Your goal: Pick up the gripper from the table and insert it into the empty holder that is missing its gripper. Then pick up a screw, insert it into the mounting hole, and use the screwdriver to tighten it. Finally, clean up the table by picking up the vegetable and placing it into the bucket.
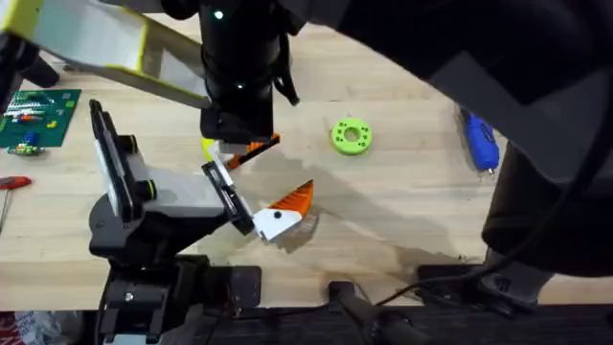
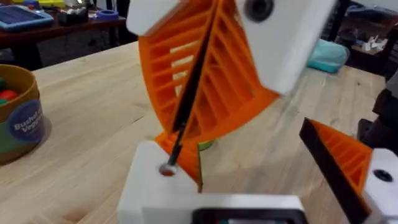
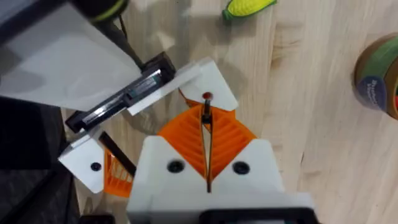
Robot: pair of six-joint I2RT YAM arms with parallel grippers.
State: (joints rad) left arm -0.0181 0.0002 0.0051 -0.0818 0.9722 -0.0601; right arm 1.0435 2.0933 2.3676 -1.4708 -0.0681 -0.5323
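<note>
Your right gripper (image 3: pixel 206 127) has its orange ribbed pads closed on a thin dark screw. The screw runs down between the pads, and its tip is at the mounting hole (image 3: pixel 207 96). The screw is not yet seated in the hole of a white mounting block (image 3: pixel 211 78). In the left wrist view, the same screw slants down to the open hole (image 2: pixel 166 169) on top of the white block.

Your left gripper (image 2: pixel 255 155) has its fingers standing well apart, with nothing between them. One side is the white block with the still empty hole. The other is an orange finger with a black face (image 2: pixel 339 165).

In the overhead view, your right arm reaches across the middle as a large dark mass. Your left arm extends from the lower left to the white and orange tip (image 1: pixel 283 213) below the right arm.

The vegetable (image 3: pixel 249 7) lies flat on the bare wooden table (image 1: pixel 402 206), past the mounting block and clear of both grippers. It is yellow with a green end. It is outside the bucket (image 3: pixel 379 71), which stands upright and well apart from it. In the left wrist view, the bucket's dark blue label (image 2: pixel 25 121) faces the camera, and coloured pieces show inside the rim.

Farther out on the table are a green ring (image 1: pixel 351 135), a blue tool (image 1: pixel 479 142) and a green circuit board (image 1: pixel 38 117).
</note>
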